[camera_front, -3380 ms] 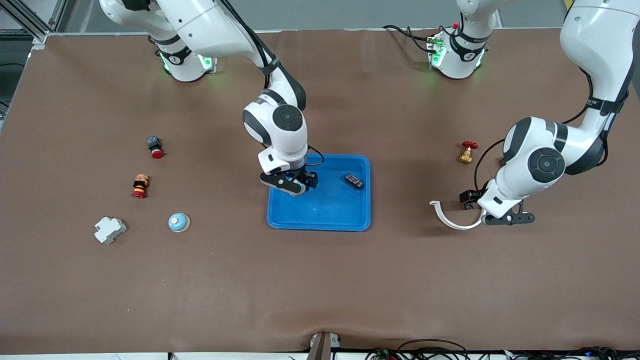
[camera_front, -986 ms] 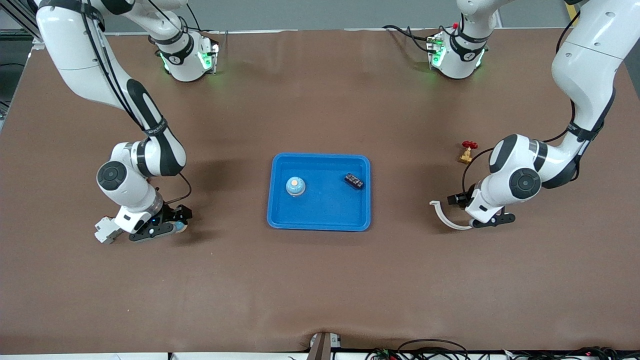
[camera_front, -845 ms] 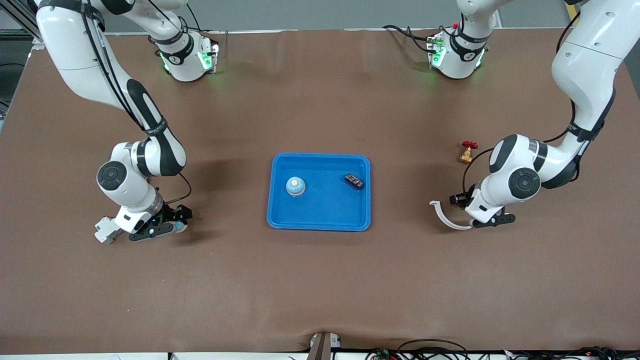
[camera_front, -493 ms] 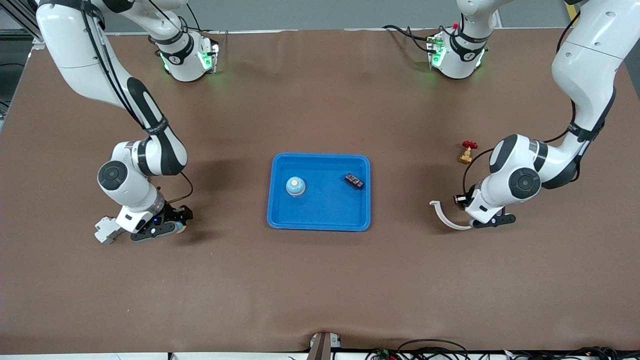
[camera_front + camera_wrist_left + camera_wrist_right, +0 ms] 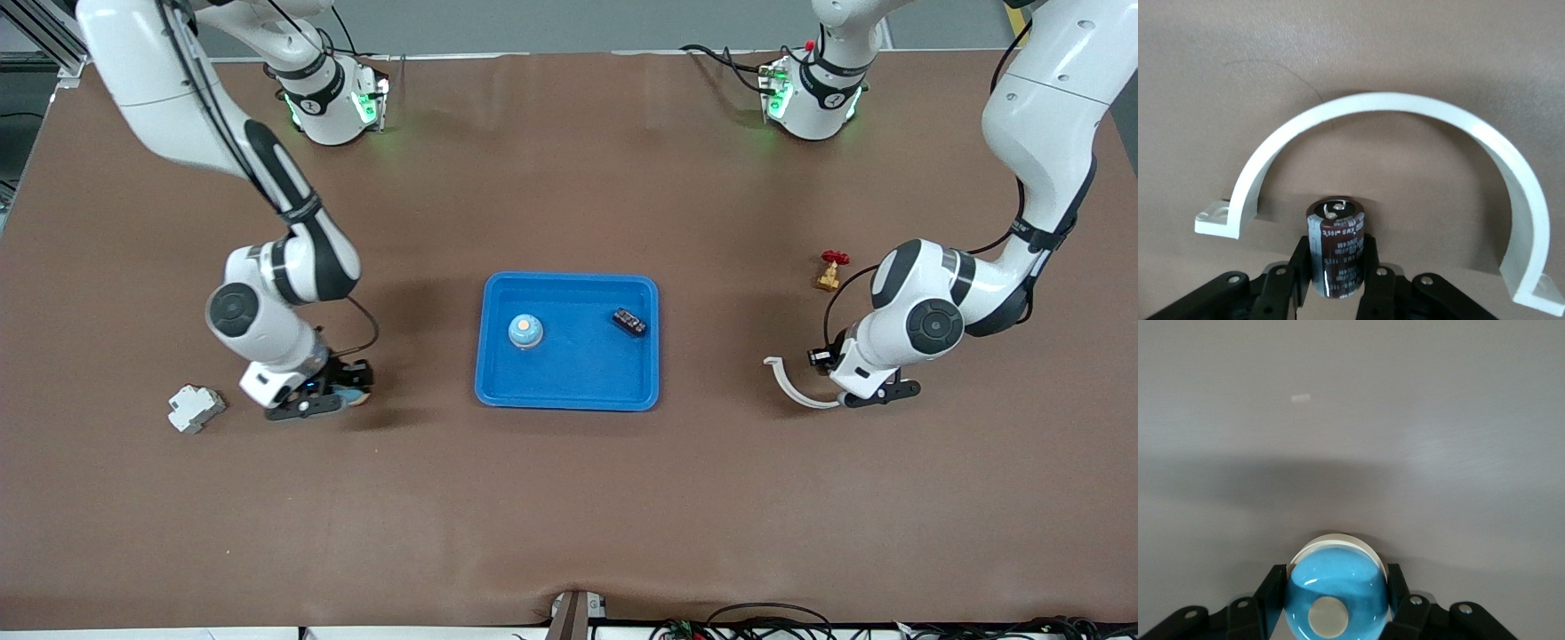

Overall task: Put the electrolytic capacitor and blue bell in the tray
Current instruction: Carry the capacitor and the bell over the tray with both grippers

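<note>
A: Two grippers, what's each got, and where's the tray (image 5: 569,384)?
B: Mid tabletop (image 5: 569,516); one bell (image 5: 525,331) and a black block (image 5: 629,322) in it. Right gripper (image 5: 1333,600) is closed round the blue bell (image 5: 1335,589), low over the tabletop near the white breaker (image 5: 195,408).
A: Left?
B: Left gripper (image 5: 1335,277) is clamped on the electrolytic capacitor (image 5: 1335,245), lying on its side, inside the white curved clamp (image 5: 1405,173). Front view partly hides it.
</note>
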Tool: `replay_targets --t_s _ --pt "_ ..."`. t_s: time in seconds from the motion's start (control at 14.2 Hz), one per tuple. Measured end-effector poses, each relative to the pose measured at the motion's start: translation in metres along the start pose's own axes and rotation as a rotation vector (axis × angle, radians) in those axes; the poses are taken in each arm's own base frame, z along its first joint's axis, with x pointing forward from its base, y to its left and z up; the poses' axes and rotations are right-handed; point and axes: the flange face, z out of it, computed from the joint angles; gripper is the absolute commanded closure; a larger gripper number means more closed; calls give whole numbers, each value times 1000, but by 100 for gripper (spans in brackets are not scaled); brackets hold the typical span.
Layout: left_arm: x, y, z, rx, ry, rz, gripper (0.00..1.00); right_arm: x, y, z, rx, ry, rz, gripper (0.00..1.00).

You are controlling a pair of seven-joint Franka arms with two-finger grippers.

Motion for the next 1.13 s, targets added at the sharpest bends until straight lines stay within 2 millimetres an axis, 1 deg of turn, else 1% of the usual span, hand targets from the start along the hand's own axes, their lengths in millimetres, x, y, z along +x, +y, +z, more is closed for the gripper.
replay_targets --t_s 0.14,0.35,0.49,0.63,0.7,0.99,1.13 --pt "4 0 -6 -4 13 -5 99 -5 -49 -12 8 -1 56 100" --pt "12 2 -17 -8 30 -32 99 -10 -100 -27 22 20 137 100" --pt "14 12 -31 -10 34 -76 99 -13 -131 -35 40 32 195 100" --pt "15 32 -51 -16 42 -126 99 -14 -160 -44 62 45 253 100" --pt "15 43 -60 -21 43 -153 99 -14 -171 -49 72 53 278 100" --pt "12 90 -91 -69 50 -270 99 -7 -204 -69 110 84 375 100" --pt "6 110 -97 -73 55 -316 99 -5 -224 -68 126 85 431 100"
